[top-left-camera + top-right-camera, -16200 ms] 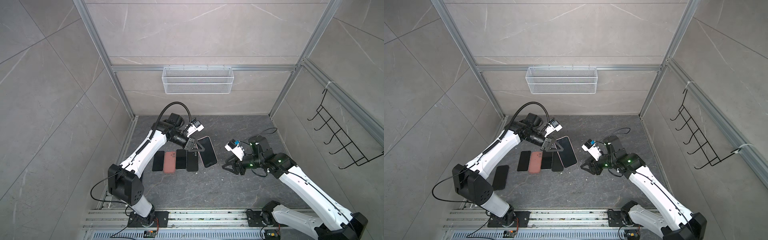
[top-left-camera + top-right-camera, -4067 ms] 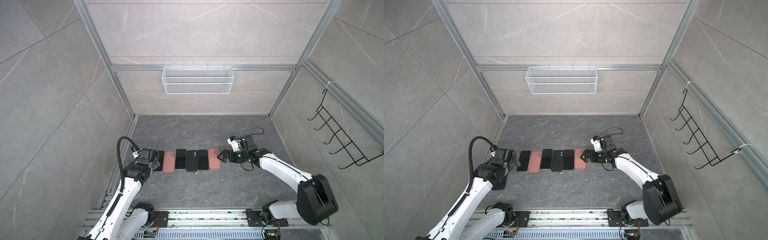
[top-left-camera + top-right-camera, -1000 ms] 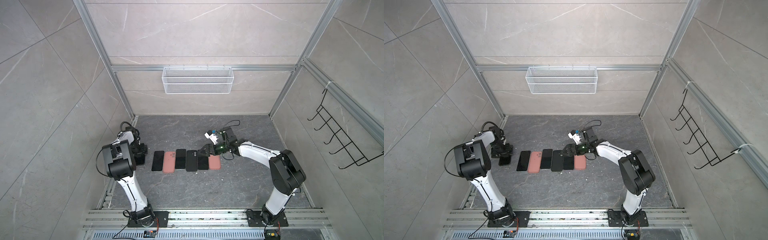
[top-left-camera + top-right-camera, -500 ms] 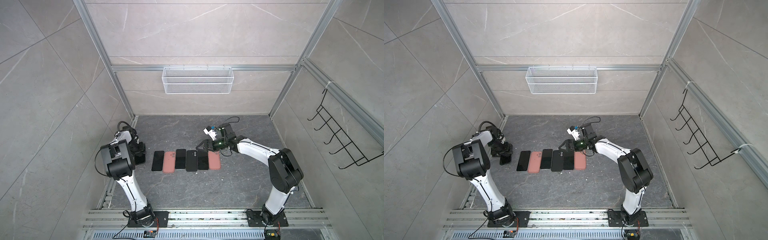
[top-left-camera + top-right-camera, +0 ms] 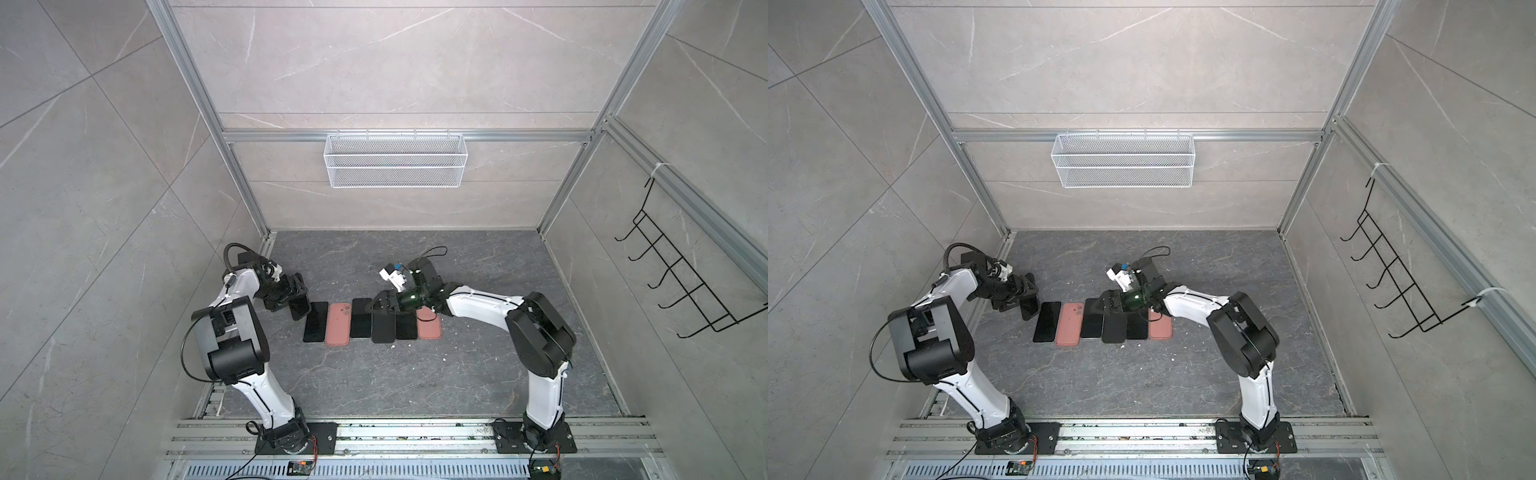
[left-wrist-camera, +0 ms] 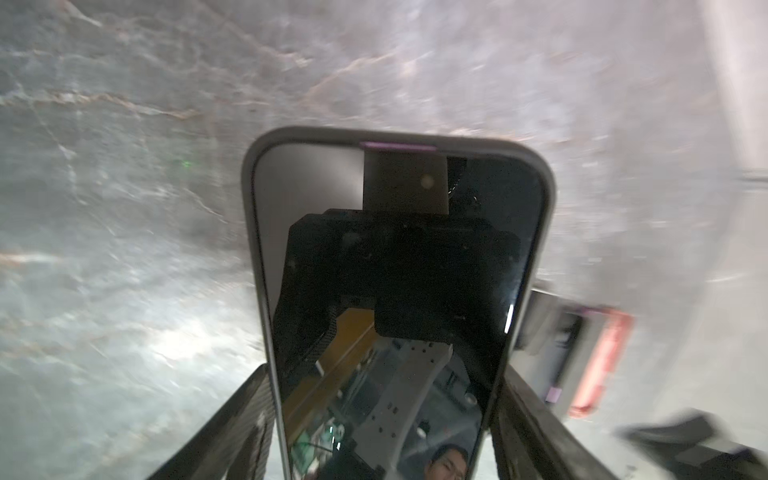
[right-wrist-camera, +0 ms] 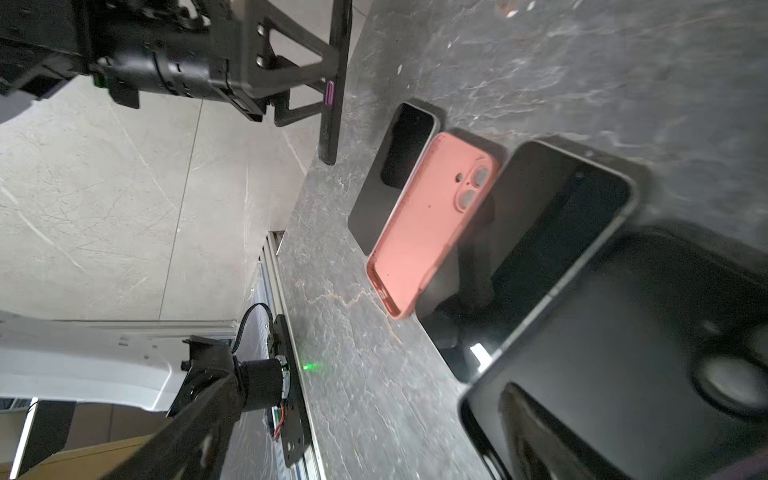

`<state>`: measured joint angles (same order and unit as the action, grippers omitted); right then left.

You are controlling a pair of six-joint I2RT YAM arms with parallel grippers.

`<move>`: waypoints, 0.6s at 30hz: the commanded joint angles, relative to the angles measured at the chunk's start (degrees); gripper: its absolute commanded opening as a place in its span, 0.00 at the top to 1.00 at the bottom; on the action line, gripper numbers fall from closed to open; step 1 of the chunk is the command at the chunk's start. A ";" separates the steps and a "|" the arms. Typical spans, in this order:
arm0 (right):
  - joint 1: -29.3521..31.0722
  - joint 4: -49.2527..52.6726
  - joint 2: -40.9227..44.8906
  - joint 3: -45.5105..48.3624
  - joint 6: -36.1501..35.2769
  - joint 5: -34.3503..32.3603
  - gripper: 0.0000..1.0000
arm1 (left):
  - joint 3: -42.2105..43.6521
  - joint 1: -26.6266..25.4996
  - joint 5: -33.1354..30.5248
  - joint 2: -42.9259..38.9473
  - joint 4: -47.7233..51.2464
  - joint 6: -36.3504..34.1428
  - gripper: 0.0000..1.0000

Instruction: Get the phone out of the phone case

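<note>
My left gripper [image 5: 296, 296] [image 5: 1025, 296] is shut on a black phone [image 6: 395, 257] in a grey phone case [image 6: 249, 216] with a purple side button. It holds the phone tilted above the floor, just left of the row. In the left wrist view the fingers [image 6: 245, 415] press the case's long edges. In the right wrist view the cased phone [image 7: 334, 83] shows edge-on. My right gripper [image 5: 380, 308] [image 5: 1105, 307] [image 7: 361, 436] stands open, low over the middle of the row, holding nothing.
On the dark stone floor lies a row: a black phone [image 5: 316, 327], a pink case [image 5: 338, 324] [image 7: 432, 220], black phones [image 5: 360, 318] [image 5: 383, 328] [image 5: 406, 328] and another pink case [image 5: 430, 328]. A wire basket [image 5: 395, 166] hangs on the back wall, and a hook rack [image 5: 685, 286] on the right wall.
My left gripper has closed on the cased phone at the far left and carried it up and slightly right. My right gripper has slid left over the row, still open.
</note>
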<state>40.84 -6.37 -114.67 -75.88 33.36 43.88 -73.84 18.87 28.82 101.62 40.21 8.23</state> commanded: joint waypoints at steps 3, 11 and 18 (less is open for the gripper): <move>4.10 -8.27 -7.39 -9.76 5.27 -3.00 0.05 | 3.89 -1.78 8.11 -8.60 -4.57 9.22 0.77; 7.75 -12.81 -14.44 -18.13 8.91 -3.42 0.15 | 12.19 -9.90 5.91 -14.46 -12.88 21.37 0.79; 8.14 -9.80 -16.42 -19.54 9.10 -5.58 0.30 | 15.84 -15.20 4.77 -17.76 -17.79 26.81 0.81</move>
<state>48.84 -16.36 -130.06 -94.52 42.06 39.79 -57.78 4.67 31.97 87.42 27.68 31.03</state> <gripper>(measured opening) 0.720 0.727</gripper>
